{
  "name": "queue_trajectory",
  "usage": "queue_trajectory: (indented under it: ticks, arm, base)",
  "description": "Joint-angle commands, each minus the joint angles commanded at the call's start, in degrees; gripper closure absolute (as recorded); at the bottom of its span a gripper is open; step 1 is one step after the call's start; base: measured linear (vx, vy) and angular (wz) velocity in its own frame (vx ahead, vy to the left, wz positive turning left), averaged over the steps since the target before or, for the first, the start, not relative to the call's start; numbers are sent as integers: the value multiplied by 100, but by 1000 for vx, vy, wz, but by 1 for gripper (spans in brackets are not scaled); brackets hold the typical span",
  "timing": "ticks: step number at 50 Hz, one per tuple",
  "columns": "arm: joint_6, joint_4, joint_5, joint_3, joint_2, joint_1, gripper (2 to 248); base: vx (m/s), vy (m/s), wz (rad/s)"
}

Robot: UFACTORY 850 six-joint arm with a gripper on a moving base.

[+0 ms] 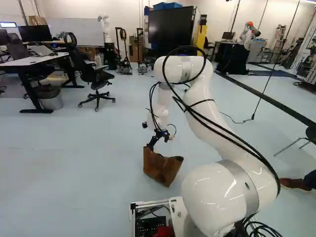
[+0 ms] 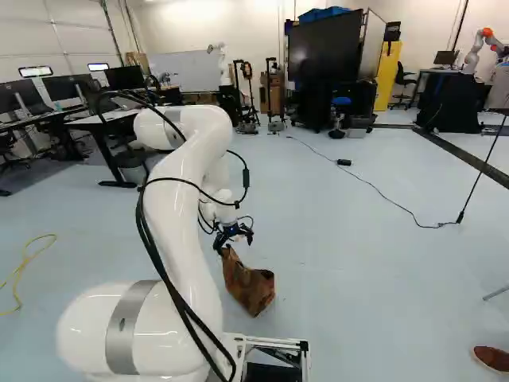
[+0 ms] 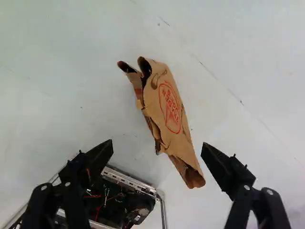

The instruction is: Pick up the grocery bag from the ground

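Presently, the brown paper bag [image 3: 170,107] rests on the pale floor [image 3: 66,105], near the open-topped base [image 3: 125,196]. The end effector [image 2: 233,241] is released: fingers spread wide, bag ahead of the gap between them. Farther out, left base view: office chair [image 1: 97,76] beside a desk [image 1: 34,61], large screen [image 1: 170,25] toward the back wall.
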Motion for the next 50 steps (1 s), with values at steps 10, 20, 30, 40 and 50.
queue_trajectory:
  ticks: [10,20,30,40,50]
  arm:
    - [0,0,0,-159,-220,0,3]
    - [0,0,0,-322,-440,0,3]
    - [0,0,0,-489,-659,0,3]
    - [0,0,0,-659,-876,0,3]
    - [0,0,0,-832,-1094,0,3]
  base:
    - [0,0,0]
    - [0,0,0]
    - [0,0,0]
    - [0,0,0]
    - [0,0,0]
